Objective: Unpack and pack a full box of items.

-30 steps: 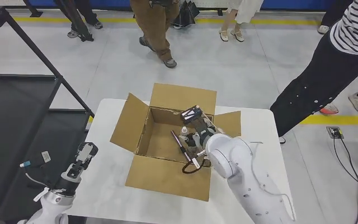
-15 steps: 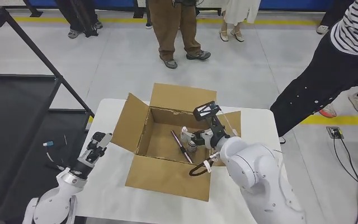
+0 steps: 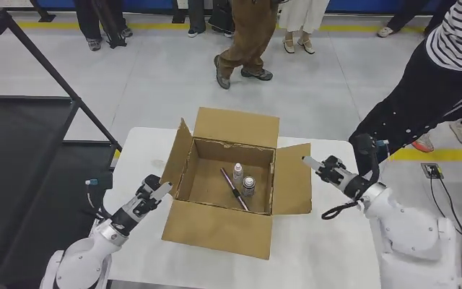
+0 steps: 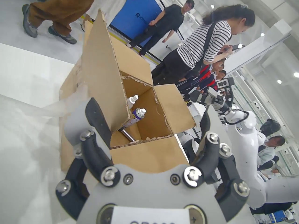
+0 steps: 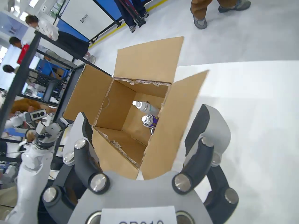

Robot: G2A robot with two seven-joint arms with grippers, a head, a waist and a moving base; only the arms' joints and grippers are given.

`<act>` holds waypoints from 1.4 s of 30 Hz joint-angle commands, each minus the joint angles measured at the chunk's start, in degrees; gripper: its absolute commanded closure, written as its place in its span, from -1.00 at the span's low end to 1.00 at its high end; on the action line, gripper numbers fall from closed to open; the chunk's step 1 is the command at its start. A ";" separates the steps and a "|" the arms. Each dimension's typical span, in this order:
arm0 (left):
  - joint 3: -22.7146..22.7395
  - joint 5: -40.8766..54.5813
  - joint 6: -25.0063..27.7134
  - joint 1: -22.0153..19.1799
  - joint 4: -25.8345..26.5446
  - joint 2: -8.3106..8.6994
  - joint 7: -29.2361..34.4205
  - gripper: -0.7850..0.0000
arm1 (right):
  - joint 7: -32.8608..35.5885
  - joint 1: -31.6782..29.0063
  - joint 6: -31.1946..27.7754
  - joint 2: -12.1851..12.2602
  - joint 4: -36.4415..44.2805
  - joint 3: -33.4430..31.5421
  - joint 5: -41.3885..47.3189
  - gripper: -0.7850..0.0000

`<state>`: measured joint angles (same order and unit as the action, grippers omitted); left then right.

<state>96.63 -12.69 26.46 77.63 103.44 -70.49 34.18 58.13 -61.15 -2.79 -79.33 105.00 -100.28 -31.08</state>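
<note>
An open cardboard box (image 3: 234,126) stands mid-table with its flaps up. Inside lie a white bottle (image 3: 237,171), a spray can (image 3: 248,185) and a dark rod (image 3: 232,188). My left gripper (image 3: 154,191) is open, just outside the box's left flap (image 3: 178,155); in its wrist view that flap (image 4: 100,71) rises between the fingers (image 4: 98,117). My right gripper (image 3: 315,165) is open beside the right flap (image 3: 292,180), which in the right wrist view (image 5: 172,117) sits between the spread fingers (image 5: 205,122). Bottle (image 5: 144,106) and can (image 5: 149,120) show in the box.
The white table (image 3: 317,246) has bare room in front of and to the right of the box. A black metal frame (image 3: 65,94) stands off the table's left side. People stand on the floor behind and to the right, one in a striped top (image 3: 433,72).
The right arm has pulled out of the box and swung to its right side. The left arm has moved in toward the left flap. The left flap now stands more upright.
</note>
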 commanded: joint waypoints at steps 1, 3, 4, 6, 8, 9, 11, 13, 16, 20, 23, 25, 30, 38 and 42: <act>-0.88 -0.26 0.15 -0.02 0.48 0.10 0.70 -1.00 | 2.63 1.14 -1.03 0.43 -4.14 -1.86 4.12 -1.00; -1.87 -0.96 0.09 -0.16 0.61 0.18 1.10 -1.00 | 6.05 2.75 -3.28 0.89 -8.65 -2.09 7.35 -1.00; -2.43 -1.44 0.00 -0.30 0.57 0.21 1.25 -1.00 | 7.46 3.73 -4.30 1.10 -10.93 -1.95 8.67 -1.00; -3.60 -2.18 -0.20 -0.65 0.23 0.26 1.35 -1.00 | 10.17 5.78 -6.22 1.48 -15.02 -0.90 10.26 -1.00; -4.71 -3.14 -0.28 -1.08 -0.19 0.31 1.51 -1.00 | 12.32 7.82 -8.58 1.73 -18.48 0.78 12.06 -1.00; -5.23 -3.44 -0.46 -1.31 -0.53 0.33 1.49 -1.00 | 12.88 8.80 -9.60 1.84 -19.98 1.61 12.64 -1.00; -6.20 -3.93 -0.76 -1.85 -1.06 0.36 1.38 -1.00 | 13.70 10.59 -11.54 1.95 -22.20 3.48 14.13 -1.00; -7.28 -4.92 -1.06 -2.43 -1.73 0.41 1.56 -1.00 | 14.30 11.98 -13.65 2.05 -23.79 4.96 16.30 -1.00; -8.81 -5.72 -1.46 -3.43 -2.73 0.41 1.09 -1.00 | 15.87 13.98 -16.73 2.14 -25.22 7.61 19.74 -1.00; -10.49 -6.48 -2.01 -4.65 -4.03 0.43 0.55 -1.00 | 16.51 17.19 -18.50 2.04 -27.69 12.02 22.48 -1.00; -11.48 -6.92 -2.29 -5.52 -4.98 0.45 0.09 -1.00 | 14.76 20.19 -18.77 1.71 -31.30 15.74 23.21 -1.00; -11.98 -6.96 -2.47 -5.93 -5.50 0.47 -0.26 -1.00 | 12.84 22.14 -18.74 1.27 -34.26 18.76 23.63 -1.00; -12.47 -6.74 -2.80 -6.31 -6.18 0.60 -0.99 -1.00 | 5.00 26.80 -15.55 0.12 -40.64 26.61 16.16 -1.00; -13.46 -6.84 -4.17 -6.69 -7.18 0.79 -1.70 -1.00 | 1.40 30.17 -15.85 -0.59 -45.75 32.15 12.95 -1.00; -14.69 -7.69 -6.10 -7.41 -7.74 0.74 -2.48 -1.00 | 1.42 30.48 -15.98 -0.56 -46.05 33.64 11.61 -1.00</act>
<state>82.25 -20.24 20.74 70.38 95.81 -69.74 31.84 59.53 -30.69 -18.82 -79.90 58.95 -66.93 -19.17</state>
